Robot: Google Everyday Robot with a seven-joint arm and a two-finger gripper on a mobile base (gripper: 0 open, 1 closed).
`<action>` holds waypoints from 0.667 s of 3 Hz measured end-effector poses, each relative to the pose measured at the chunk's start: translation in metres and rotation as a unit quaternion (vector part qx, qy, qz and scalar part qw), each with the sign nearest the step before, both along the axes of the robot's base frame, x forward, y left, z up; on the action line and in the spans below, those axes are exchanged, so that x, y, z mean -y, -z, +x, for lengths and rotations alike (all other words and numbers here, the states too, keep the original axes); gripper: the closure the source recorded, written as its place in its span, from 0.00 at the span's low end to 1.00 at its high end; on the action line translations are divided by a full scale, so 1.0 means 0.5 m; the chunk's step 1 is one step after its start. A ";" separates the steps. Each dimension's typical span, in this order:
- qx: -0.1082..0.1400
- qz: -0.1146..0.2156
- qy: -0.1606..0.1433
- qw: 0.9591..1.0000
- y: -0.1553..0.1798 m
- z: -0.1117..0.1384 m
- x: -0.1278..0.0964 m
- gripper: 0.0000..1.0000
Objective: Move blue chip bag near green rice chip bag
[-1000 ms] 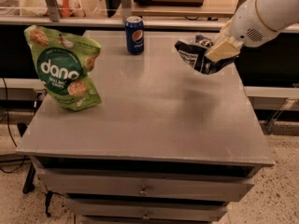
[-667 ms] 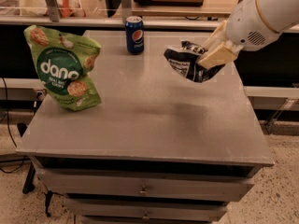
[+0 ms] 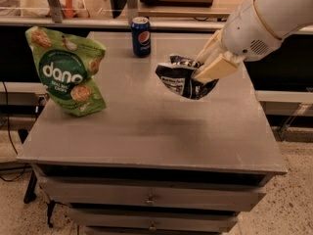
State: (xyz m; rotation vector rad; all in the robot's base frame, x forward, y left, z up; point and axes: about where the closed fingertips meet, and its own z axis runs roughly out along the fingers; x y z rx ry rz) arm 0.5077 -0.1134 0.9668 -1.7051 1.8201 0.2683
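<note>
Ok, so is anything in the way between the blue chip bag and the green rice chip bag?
Nothing visible. The gripper holds the blue chip bag above the table, right of centre, and nothing lies between it and the green rice chip bag on the left. The soda can stands farther back, off that line.

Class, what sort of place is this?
Likely an office kitchen or lab: a grey drawer cabinet with a soda can and green chip bag; the gripper holds a blue chip bag above it.

Grey table [image 3: 146,131], green rice chip bag [image 3: 68,72] left, soda can [image 3: 141,36] at back, tool [image 3: 199,70] holding blue chip bag [image 3: 177,82] above right side
</note>
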 end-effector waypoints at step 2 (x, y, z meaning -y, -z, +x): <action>0.014 -0.006 -0.022 1.000 0.024 -0.002 -0.093 1.00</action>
